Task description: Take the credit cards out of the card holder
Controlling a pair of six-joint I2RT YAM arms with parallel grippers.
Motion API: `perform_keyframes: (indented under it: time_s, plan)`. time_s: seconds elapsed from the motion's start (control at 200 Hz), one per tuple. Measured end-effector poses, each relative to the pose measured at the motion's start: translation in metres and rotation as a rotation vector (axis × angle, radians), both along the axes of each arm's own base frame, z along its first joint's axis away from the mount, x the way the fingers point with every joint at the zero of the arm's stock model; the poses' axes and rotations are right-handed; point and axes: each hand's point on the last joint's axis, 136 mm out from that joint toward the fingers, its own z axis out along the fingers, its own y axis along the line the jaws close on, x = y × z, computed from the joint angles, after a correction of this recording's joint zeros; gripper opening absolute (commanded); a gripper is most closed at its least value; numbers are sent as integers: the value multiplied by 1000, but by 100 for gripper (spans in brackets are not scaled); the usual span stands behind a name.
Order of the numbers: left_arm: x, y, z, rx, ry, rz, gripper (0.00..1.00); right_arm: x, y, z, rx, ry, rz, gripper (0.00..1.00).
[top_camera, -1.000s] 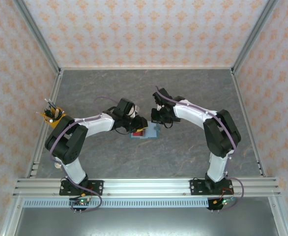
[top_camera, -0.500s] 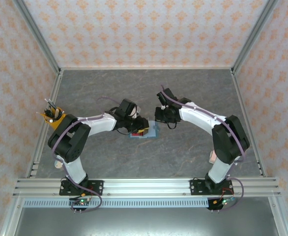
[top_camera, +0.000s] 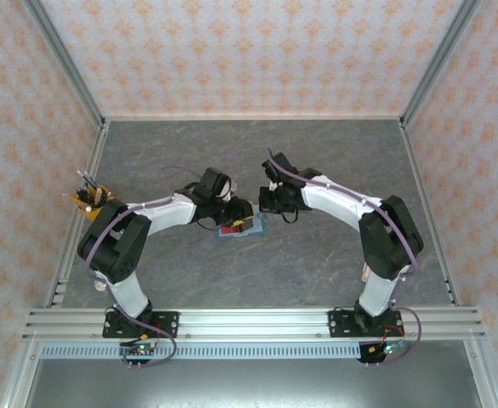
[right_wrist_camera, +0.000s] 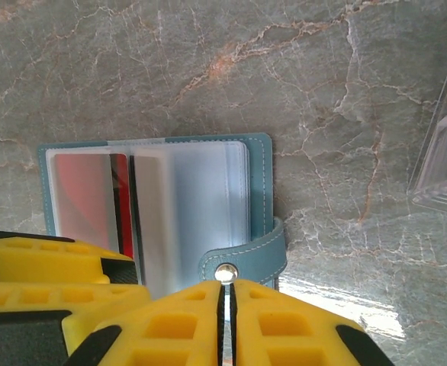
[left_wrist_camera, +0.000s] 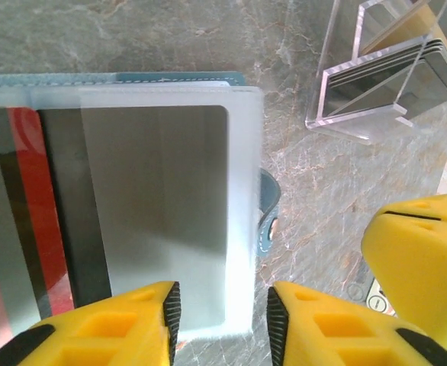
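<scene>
The teal card holder (top_camera: pixel 256 225) lies open on the grey table between both arms. In its clear sleeves (left_wrist_camera: pixel 239 191) sit a red credit card (left_wrist_camera: pixel 33 221) and a dark one (left_wrist_camera: pixel 67 229). My left gripper (left_wrist_camera: pixel 223 316) is open, and the near corner of a clear sleeve lies between its fingers. My right gripper (right_wrist_camera: pixel 225 301) is shut with nothing in it, its tips just short of the holder's snap tab (right_wrist_camera: pixel 242 259). In the top view the left gripper (top_camera: pixel 236 214) and the right gripper (top_camera: pixel 264 204) hang over the holder.
A clear plastic box (left_wrist_camera: pixel 376 84) with dark cards in it stands just beyond the holder. An orange cup of pens (top_camera: pixel 90 201) sits at the table's left edge. A small pink block (top_camera: pixel 365 272) lies by the right arm's base.
The card holder and both grippers have shifted a little to the left. The right arm swung out and came back.
</scene>
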Motion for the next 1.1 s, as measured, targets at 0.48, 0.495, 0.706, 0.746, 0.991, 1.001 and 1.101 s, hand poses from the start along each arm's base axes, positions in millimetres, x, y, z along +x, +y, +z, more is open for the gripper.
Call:
perform_keyframes:
  time_s: [0.48,0.495,0.706,0.746,0.991,1.001,1.101]
  plan:
    - [9,37,-1,55,-6,107,27,7,18,-3,3,9,52,10]
    - [9,38,-1,57,-5,109,26,7,19,-4,2,14,55,9]
    - [8,39,-6,63,15,121,21,8,32,-24,-21,73,100,8]
    - [8,39,-8,64,23,123,21,9,34,-27,-25,82,107,8]
    - [6,35,-28,57,75,120,22,12,38,-49,-74,132,162,8]
    - [6,35,-28,57,78,121,22,12,37,-51,-78,135,165,8]
    - [5,35,-32,61,86,122,25,9,35,-59,-103,156,191,8]
